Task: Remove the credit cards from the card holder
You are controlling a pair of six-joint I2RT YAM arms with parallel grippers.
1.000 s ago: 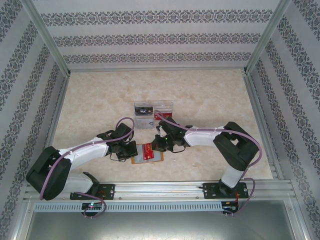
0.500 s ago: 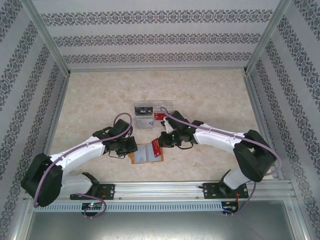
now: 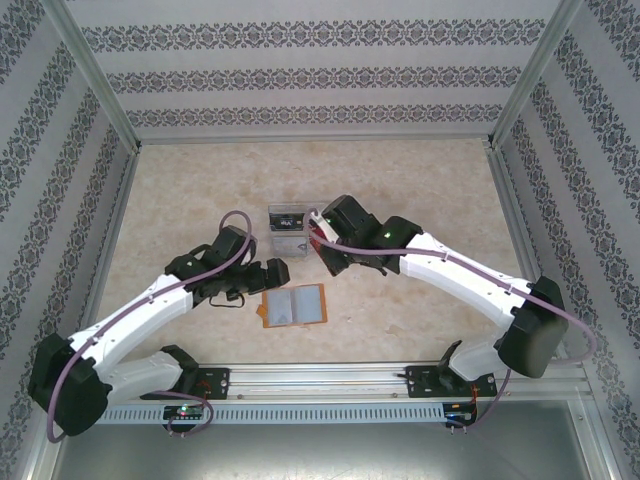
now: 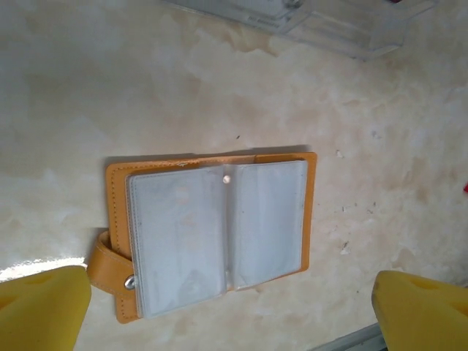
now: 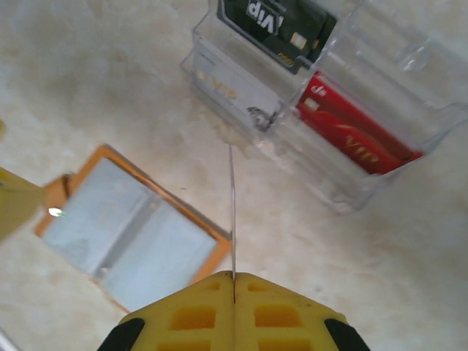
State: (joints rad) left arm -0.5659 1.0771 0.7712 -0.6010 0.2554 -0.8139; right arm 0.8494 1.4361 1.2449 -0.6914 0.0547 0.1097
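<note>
The orange-tan card holder (image 3: 293, 306) lies open and flat on the table, its grey-blue sleeves (image 4: 216, 227) looking empty. My left gripper (image 3: 277, 272) hovers just behind its left part, open, with the yellow fingertips (image 4: 40, 307) wide on either side of the holder and touching nothing. My right gripper (image 3: 326, 248) is shut on a thin credit card (image 5: 232, 212) seen edge-on, raised between the holder (image 5: 135, 227) and the clear tray (image 5: 344, 186). A red card (image 5: 351, 135), a dark green card (image 5: 281, 25) and a pale card (image 5: 219, 84) sit in the tray.
The clear plastic compartment tray (image 3: 305, 228) stands just behind both grippers. Patterned walls and metal frame rails enclose the marble-look table (image 3: 420, 180) on three sides. An aluminium rail (image 3: 330, 380) runs along the near edge.
My right gripper drew the red card out of the holder and carried it back toward the tray. The left gripper moved off the holder's left edge, and the holder now lies flat.
</note>
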